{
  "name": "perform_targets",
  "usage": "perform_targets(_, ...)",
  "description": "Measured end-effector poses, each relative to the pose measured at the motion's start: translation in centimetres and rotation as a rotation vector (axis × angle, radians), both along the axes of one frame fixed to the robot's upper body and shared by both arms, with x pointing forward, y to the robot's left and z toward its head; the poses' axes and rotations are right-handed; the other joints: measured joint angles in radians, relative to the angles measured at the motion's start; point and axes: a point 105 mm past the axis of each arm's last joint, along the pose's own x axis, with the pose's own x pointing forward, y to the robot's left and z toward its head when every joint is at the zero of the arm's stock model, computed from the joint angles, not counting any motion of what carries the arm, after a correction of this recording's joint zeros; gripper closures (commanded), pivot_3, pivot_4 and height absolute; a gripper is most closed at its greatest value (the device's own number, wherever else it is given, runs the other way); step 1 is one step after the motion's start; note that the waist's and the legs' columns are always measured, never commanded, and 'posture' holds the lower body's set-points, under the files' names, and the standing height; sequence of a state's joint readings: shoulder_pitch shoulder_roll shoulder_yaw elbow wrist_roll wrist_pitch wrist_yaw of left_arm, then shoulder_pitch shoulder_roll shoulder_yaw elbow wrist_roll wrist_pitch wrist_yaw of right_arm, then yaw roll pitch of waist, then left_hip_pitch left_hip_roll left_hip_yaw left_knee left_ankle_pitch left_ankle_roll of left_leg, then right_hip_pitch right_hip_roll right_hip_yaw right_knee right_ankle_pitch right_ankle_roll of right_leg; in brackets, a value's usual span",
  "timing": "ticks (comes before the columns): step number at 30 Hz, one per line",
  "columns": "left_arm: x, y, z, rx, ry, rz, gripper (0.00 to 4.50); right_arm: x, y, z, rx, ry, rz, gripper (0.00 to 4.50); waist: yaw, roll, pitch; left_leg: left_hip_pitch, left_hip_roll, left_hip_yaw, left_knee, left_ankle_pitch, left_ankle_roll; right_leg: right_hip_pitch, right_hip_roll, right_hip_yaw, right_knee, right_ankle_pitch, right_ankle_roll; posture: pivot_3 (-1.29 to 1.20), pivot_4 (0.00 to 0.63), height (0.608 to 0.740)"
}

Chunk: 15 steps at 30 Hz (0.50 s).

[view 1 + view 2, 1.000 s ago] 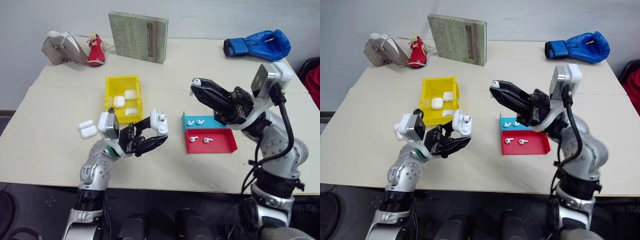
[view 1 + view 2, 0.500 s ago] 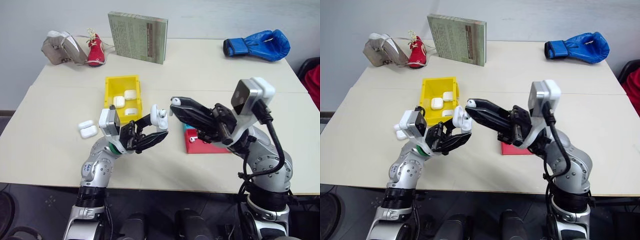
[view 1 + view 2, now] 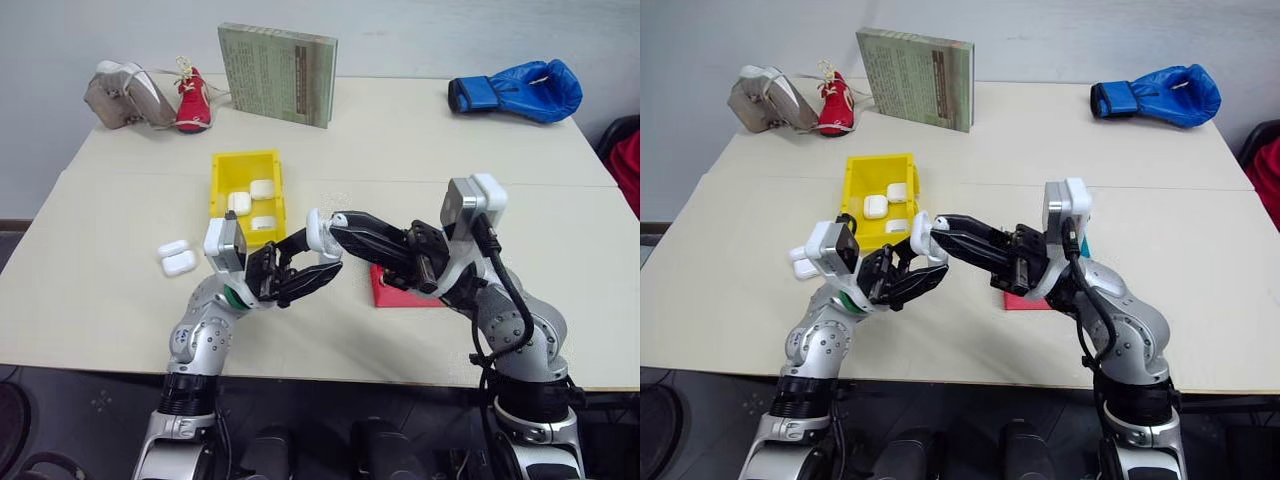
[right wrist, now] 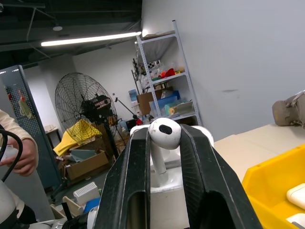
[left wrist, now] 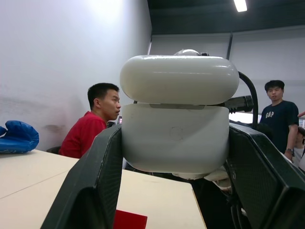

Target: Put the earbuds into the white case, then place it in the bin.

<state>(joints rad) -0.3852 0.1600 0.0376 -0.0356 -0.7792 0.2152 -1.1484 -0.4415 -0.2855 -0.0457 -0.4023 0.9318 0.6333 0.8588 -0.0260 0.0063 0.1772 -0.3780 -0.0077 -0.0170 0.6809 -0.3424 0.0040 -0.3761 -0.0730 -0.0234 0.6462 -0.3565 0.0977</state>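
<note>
My left gripper (image 3: pixel 318 256) is shut on the white case (image 3: pixel 318 232), held above the table with its lid hinged open. In the left wrist view the case (image 5: pixel 175 138) sits between both fingers with the lid (image 5: pixel 179 79) raised. My right gripper (image 3: pixel 338 221) is shut on one of the earbuds (image 4: pixel 164 134), its head pinched between the fingers, and its tip is right at the open case. The yellow bin (image 3: pixel 217 190) stands behind my left gripper and holds three white cases.
One more white case lies open left of my left arm. A red tray (image 3: pixel 386 290) is mostly hidden under my right arm. A book (image 3: pixel 277 72), a red shoe (image 3: pixel 192 100) and a blue boxing glove (image 3: pixel 515 90) are at the back. People stand beyond the table.
My right gripper has carried the earbud left and down, from above the red tray to the open case. The left gripper has held the case still.
</note>
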Motion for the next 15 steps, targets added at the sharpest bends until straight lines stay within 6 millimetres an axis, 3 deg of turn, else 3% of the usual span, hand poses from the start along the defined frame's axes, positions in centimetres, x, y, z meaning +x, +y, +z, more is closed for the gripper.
perform_targets(15,0.03,-0.02,0.0,-0.003,-0.005,0.005,1.71,-0.02,-0.23,-0.33,-0.011,-0.007,0.009,4.05,0.0,0.0,0.0,0.0,0.0,0.0,0.0,0.0,0.0,0.0,0.0,0.0,-0.001,0.0,0.0,0.0,0.15,0.74)
